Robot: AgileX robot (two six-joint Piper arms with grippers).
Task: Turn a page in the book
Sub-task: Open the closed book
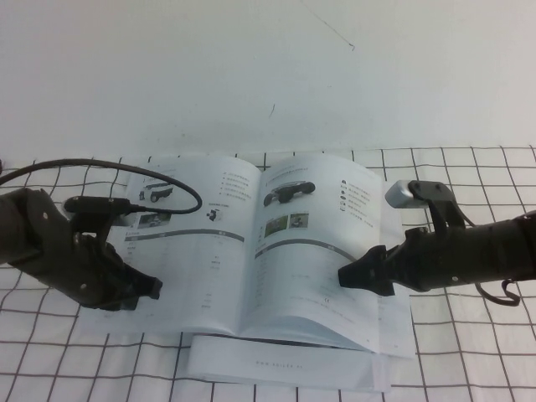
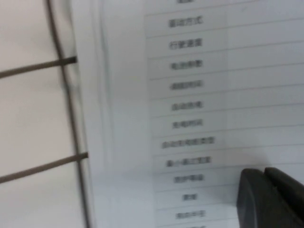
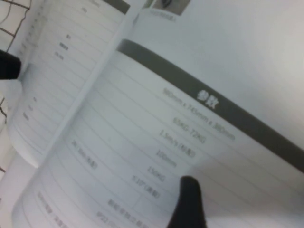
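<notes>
The book lies open on the checked table. Its right-hand page shows a low black vehicle, two small photos and a grey-banded table; it also fills the right wrist view. My right gripper reaches in from the right over this page's lower part. In the right wrist view, one dark finger lies on top of the page and the other is out of view. My left gripper is shut and empty, its tips pressing on the left page's lower outer part.
A second white booklet lies under the book and sticks out at the front. The checked tablecloth surrounds both. My left arm's black cable arcs over the left page's top. A white wall stands behind.
</notes>
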